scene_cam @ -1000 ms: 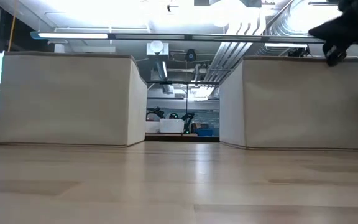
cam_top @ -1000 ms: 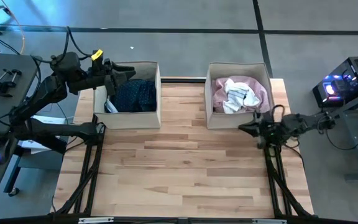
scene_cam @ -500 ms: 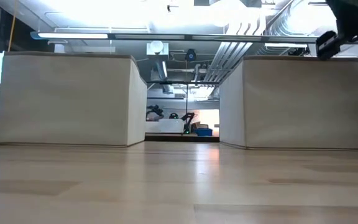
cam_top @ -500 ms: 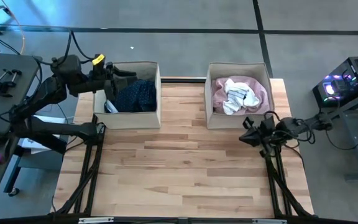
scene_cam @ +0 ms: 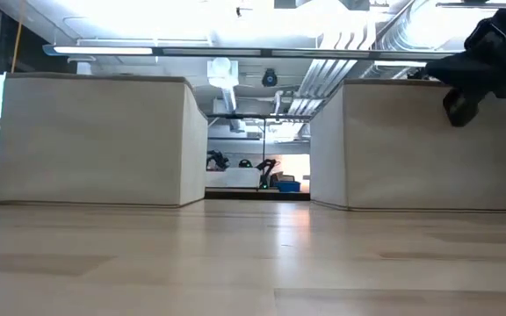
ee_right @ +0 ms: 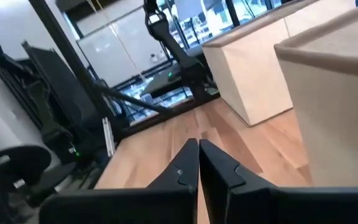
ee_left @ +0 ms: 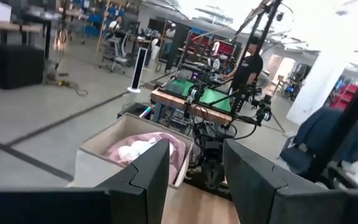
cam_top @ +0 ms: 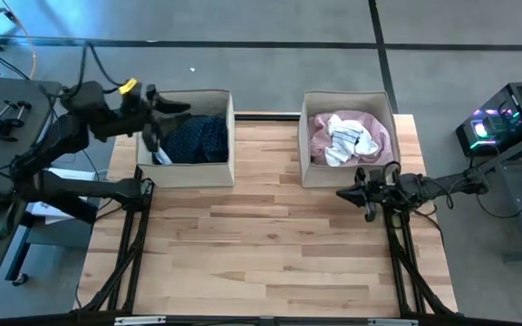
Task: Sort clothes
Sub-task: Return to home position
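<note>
Left gripper [ee_left: 196, 148], fingers apart, hovers near the dress box [cam_top: 188, 174] ahead; right gripper [ee_right: 199, 147], pinched together, has left the shirt box [cam_top: 329, 178]: sorting looks done.

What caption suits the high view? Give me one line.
Dark dress in the left box, pink shirt and white cloth in the right box; left gripper open, right gripper shut.

Left arm [cam_top: 57, 145] and right arm [cam_top: 442, 186]: matt black, slim jointed links. Yellow tag [cam_top: 128, 87] and loose black cable [cam_top: 87, 62] at the left wrist. Left claw [ee_left: 196, 155] fingers [ee_left: 143, 180] flat, angular, dark.
</note>
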Controlling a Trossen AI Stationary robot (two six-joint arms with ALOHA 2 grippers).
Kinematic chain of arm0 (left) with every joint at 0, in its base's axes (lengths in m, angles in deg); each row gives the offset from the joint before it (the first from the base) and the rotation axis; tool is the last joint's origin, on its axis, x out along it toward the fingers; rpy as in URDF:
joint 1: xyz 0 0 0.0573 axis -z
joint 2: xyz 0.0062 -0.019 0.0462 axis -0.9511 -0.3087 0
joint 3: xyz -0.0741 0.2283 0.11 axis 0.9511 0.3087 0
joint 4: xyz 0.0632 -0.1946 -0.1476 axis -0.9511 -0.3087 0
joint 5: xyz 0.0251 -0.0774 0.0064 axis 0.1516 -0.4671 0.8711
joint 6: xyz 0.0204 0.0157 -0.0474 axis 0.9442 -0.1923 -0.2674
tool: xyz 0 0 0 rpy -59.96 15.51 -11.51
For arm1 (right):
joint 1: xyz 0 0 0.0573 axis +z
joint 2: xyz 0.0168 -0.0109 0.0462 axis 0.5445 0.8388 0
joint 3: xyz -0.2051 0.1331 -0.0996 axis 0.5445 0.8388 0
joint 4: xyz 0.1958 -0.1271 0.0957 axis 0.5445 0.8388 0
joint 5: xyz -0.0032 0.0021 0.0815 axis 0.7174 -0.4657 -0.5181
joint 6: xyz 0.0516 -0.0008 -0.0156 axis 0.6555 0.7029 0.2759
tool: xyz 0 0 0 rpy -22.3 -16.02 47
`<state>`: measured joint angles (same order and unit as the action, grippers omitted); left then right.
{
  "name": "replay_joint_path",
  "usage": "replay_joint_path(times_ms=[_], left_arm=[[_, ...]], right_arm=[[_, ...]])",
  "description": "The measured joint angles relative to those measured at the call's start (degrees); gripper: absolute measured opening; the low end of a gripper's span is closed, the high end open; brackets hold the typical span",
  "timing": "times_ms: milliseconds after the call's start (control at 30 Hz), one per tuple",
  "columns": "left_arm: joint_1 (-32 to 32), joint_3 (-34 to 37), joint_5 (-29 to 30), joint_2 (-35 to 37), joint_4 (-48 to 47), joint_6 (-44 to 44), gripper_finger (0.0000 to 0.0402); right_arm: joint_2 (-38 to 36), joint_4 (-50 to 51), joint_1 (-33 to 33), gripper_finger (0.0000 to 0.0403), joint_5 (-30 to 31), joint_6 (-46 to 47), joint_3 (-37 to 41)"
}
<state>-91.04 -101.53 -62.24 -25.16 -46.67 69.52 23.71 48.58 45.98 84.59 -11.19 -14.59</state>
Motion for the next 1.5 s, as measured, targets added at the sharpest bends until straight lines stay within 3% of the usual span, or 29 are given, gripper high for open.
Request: replay_joint_path(times_ms=[200, 400, 633, 800, 933, 1167, 1300, 1500], left_arm=[[0.0, 5.68, -0.17, 7.64, 0.14, 2.83, 0.014], [0.0, 17.14, -1.85, 14.62, 6.14, 1.16, 0.014], [0.0, 32.86, -7.08, 15.25, 26.6, 0.27, 0.014], [0.99, 41.04, -10.2, 10.61, 44.64, -10.7, 0.014], [1.2, 42.01, -10.13, 8.31, 44.66, -17.21, 0.014], [2.22, 42.03, -7.6, 3.58, 49.68, -10.56, 0.014], [6.83, 42.14, -7.47, 0.86, 53.15, -3.75, 0.014], [16.24, 42.19, 1.33, 4.58, 51.85, -1.45, 0.014]], right_arm=[[0.33, 0.19, 0.0, 0.0, -0.07, -1.8, 0.0], [0.34, 0.16, 0.0, 0.0, -0.07, -1.76, -0.02], [0.35, 0.13, 0.0, 0.0, -0.09, -1.8, -0.04], [0.35, 0.1, 0.0, 0.0, -0.09, -1.78, -0.04], [0.35, 0.08, 0.0, 0.0, -0.09, -1.85, -0.07], [0.35, 0.08, 0.0, 0.0, -0.09, -1.85, -0.07], [0.35, 0.08, 0.0, 0.0, -0.09, -1.85, -0.07], [0.35, 0.08, 0.0, 0.0, -0.09, -1.85, -0.09]])
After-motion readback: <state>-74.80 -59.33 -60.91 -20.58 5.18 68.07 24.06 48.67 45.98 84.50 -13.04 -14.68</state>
